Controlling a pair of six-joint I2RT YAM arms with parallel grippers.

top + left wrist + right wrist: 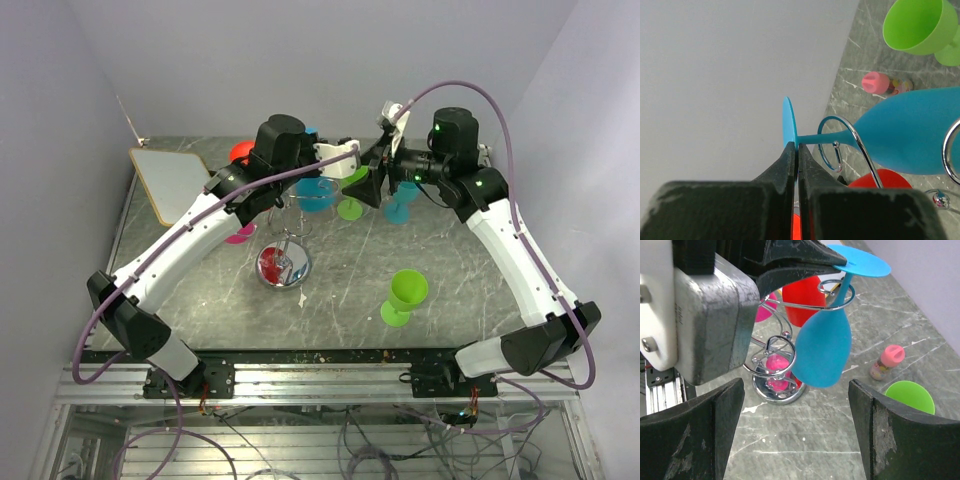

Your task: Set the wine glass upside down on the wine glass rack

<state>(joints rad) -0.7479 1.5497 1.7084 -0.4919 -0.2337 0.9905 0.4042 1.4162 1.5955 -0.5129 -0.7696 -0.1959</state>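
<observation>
Right jaws wide, left jaws pinching inverted blue wine glass (821,347), stem in rack (771,392)

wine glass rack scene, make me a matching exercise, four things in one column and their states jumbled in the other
1. blue wine glass
2. green wine glass nearest the arm bases
3. left fingers
4. right fingers

A. spread open, holding nothing
B. upright on the table
C. upside down, stem in a loop of the wine glass rack
D. shut on the blue foot disc

Pairs: 1-C, 2-B, 3-D, 4-A
</observation>
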